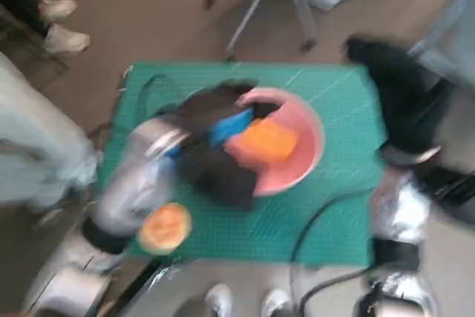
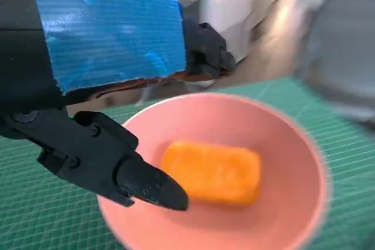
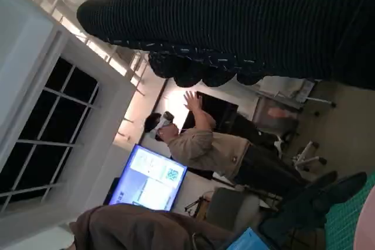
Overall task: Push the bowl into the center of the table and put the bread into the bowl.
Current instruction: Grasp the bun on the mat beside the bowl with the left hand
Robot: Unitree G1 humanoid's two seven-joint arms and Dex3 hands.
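- Head view: round pink plastic bowl (image 1: 297, 146) sits on the green gridded cutting mat covering the table (image 1: 334, 220), roughly at its middle, a little toward the far side; the push looks done, as far as the blurred picture allows.
- Orange rectangular block of bread (image 2: 212, 171): lies flat on the bowl's floor, just beyond the fingers (image 2: 143, 182) of the left hand (image 1: 223, 128), apart from them. Placement appears complete; judged remaining: withdrawal of the hand only.
- Left hand, black with blue tape over its back: reaches from the near left over the bowl's near rim, above the bread. Left wrist view shows its fingers spread and empty, nothing between them; the bread is released.
- Right hand (image 1: 397, 94) in black knitted glove: at the far right edge of the table, well apart from the bowl. Whether its fingers are clenched or loose cannot be told.
- Round orange-and-tan object (image 1: 163, 229): near the left forearm at the table's near edge; identity unclear.
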